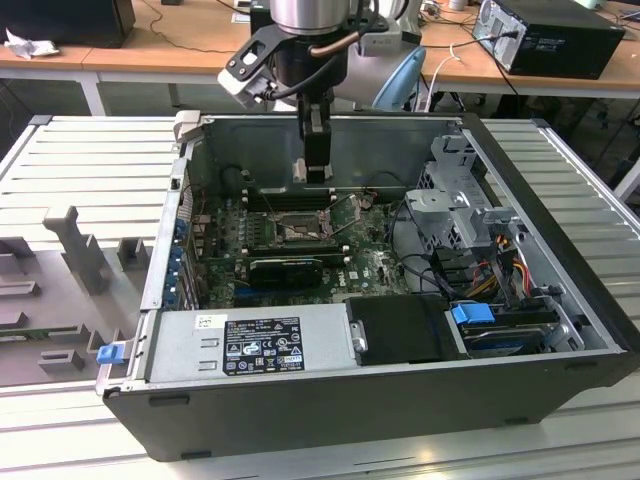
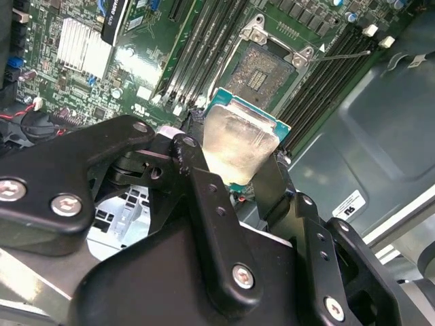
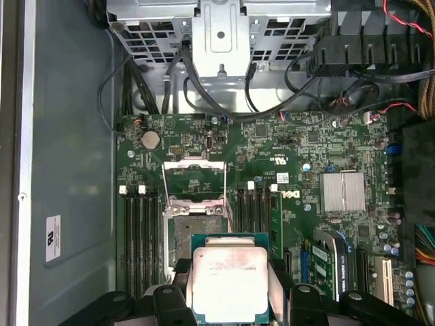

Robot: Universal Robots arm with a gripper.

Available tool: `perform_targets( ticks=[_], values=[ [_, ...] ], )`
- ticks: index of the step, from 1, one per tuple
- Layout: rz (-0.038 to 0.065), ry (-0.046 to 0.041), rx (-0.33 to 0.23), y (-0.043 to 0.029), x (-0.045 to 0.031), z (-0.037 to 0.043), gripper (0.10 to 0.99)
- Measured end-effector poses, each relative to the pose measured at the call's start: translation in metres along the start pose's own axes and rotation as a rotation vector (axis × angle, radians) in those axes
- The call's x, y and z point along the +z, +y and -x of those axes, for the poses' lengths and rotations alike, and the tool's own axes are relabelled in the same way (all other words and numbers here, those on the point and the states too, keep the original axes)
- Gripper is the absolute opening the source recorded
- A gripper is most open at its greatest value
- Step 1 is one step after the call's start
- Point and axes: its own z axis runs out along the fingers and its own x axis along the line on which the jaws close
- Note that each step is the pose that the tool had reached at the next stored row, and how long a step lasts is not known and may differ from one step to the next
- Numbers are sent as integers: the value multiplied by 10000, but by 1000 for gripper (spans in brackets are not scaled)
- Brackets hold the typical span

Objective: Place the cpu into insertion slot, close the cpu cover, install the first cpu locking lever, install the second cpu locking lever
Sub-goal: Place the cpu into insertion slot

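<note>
The big computer case [image 1: 350,400] lies open on the desk [image 1: 80,160], and the green board [image 3: 319,149] sits flat inside it. The claw [image 2: 238,146] hangs over the board, clamped on two sides of the cpu [image 3: 228,282]. The cpu is up in the air, close to the slot [image 2: 262,68] but not in it yet. The cpu cover [image 3: 194,165] is tipped up and open. To do this well, I think the cpu must be kept flat, lined up corner to corner with the slot, and set down softly with no pushing. I count one case, one board, one claw, one cover, one slot and one cpu.
</note>
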Motion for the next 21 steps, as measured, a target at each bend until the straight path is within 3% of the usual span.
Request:
perform_targets(
  ticks=[21],
  values=[
    [-45, 47, 5, -11, 77, 1, 529]
  ],
)
